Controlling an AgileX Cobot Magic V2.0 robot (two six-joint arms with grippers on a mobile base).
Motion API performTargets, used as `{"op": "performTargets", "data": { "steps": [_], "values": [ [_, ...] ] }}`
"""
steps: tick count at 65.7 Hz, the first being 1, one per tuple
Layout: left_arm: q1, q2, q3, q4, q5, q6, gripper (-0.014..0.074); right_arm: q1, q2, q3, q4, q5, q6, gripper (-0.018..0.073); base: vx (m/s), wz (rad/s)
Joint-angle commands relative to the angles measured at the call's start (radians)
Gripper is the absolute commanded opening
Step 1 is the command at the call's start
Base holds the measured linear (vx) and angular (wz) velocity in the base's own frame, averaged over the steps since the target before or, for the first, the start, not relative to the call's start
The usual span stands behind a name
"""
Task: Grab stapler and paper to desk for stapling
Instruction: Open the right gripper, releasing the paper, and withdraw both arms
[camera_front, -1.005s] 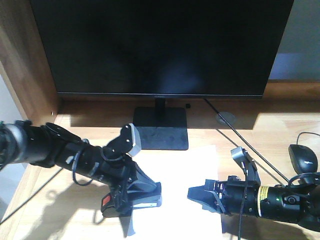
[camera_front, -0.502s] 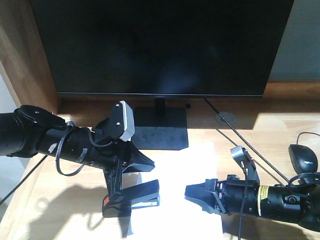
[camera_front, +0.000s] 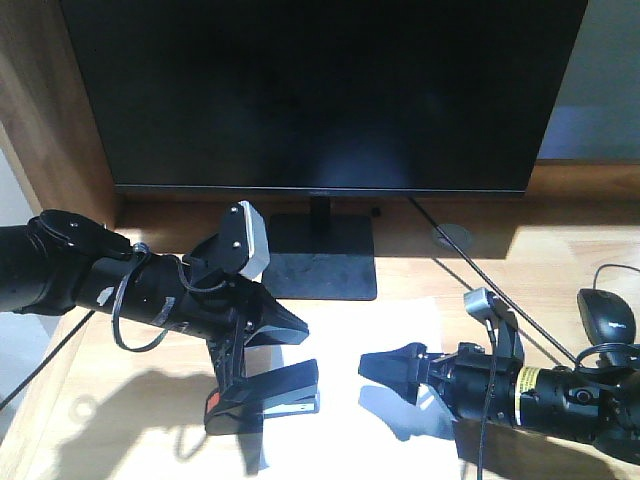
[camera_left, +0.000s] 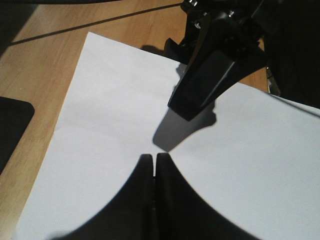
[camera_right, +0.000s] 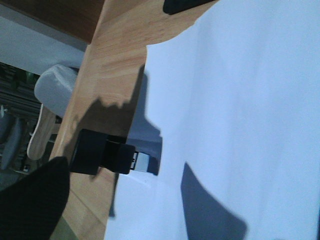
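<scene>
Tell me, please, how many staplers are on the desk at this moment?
1. The black stapler sits at the left edge of the white paper, just below the left gripper. No other is visible, though the arms hide some desk.

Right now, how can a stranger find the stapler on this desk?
Start at the black monitor and go down past its stand to the white paper. At the paper's left edge lies the stapler, below the left end effector: black, long, with an orange patch, unlike the rounded mouse.
</scene>
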Motion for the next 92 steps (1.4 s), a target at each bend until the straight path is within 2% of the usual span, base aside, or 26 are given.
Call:
{"op": "performTargets", "data": {
  "steps": [1,13,18,25,36,53,60,67,72,81,92],
  "values": [
    [-0.002,-0.046,-0.017,-0.049,0.01,-0.031,-0.0006,-0.001,-0.03,-0.014,0.029,-0.016,-0.052,0.0693,0.0,0.0],
    [-0.002,-0.046,-0.017,-0.043,-0.078,-0.083,-0.0006,-0.001,-0.044,-0.014,0.056,0.074,-0.134,0.0638,0.0,0.0],
    [-0.002,-0.046,-0.017,-0.014,-0.14,-0.121,-0.0006,-0.001,-0.067,-0.014,0.083,0.114,-0.183,0.0624,0.0,0.0],
    [-0.002,-0.046,-0.017,0.063,-0.249,-0.221,-0.0006,-0.001,-0.12,-0.014,0.137,0.196,-0.258,0.0607,0.0,0.0],
    [-0.002,-0.046,-0.017,0.264,-0.417,-0.454,-0.0006,-0.001,-0.235,-0.014,0.245,0.379,-0.412,0.058,0.0,0.0],
    [-0.001,-0.046,-0.016,0.622,-0.589,-0.886,-0.0006,-0.001,-0.434,-0.014,0.518,0.597,-0.77,0.052,0.0,0.0],
    [0.014,-0.046,-0.016,0.782,-0.609,-1.105,-0.0006,-0.001,-0.512,-0.014,0.625,0.646,-0.88,0.0452,0.0,0.0],
    [0.039,-0.061,-0.016,0.919,-0.594,-1.257,-0.0006,-0.001,-0.592,-0.014,0.689,0.68,-0.953,0.0327,0.0,0.0],
    [0.041,-0.091,-0.015,0.963,-0.592,-1.312,-0.0006,-0.001,-0.644,-0.014,0.699,0.7,-0.967,0.0209,0.0,0.0],
    [0.041,-0.17,-0.015,0.976,-0.611,-1.31,-0.0006,-0.001,-0.738,-0.014,0.698,0.745,-0.967,-0.0017,0.0,0.0],
    [0.041,-0.275,-0.011,0.971,-0.665,-1.31,-0.0006,-0.001,-0.847,-0.014,0.698,0.804,-0.962,-0.001,0.0,0.0]
  ]
}}
